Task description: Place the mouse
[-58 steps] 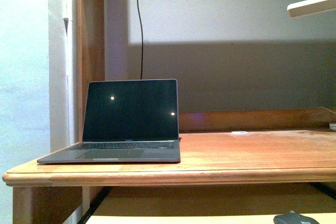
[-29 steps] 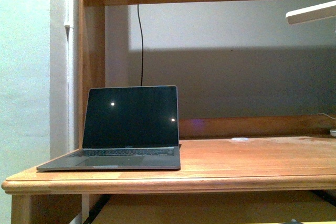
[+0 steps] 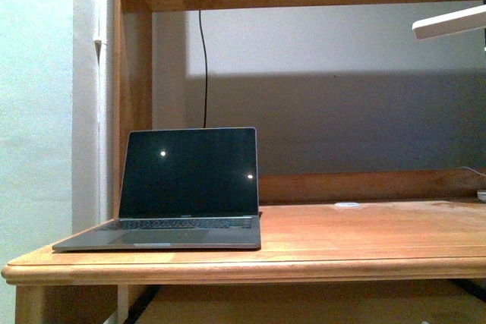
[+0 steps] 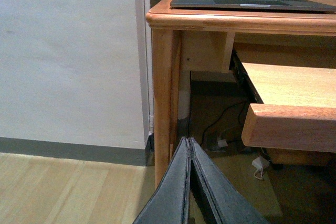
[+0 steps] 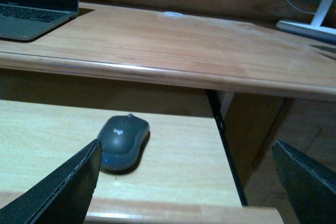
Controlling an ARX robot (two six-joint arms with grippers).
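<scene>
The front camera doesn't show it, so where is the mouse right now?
In the right wrist view the mouse lies on the pull-out shelf under the desktop, just ahead of the open right gripper.

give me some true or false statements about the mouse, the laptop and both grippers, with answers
1. The mouse lies on the pull-out tray below the desktop. True.
2. The right gripper is shut on the mouse. False: its fingers are spread wide and do not touch the mouse.
3. The laptop is closed. False: it stands open with a dark screen.
4. The left gripper has its fingers pressed together and holds nothing. True.
5. The white disc sits on the laptop's keyboard. False: it lies on the bare desktop, apart from the laptop.
</scene>
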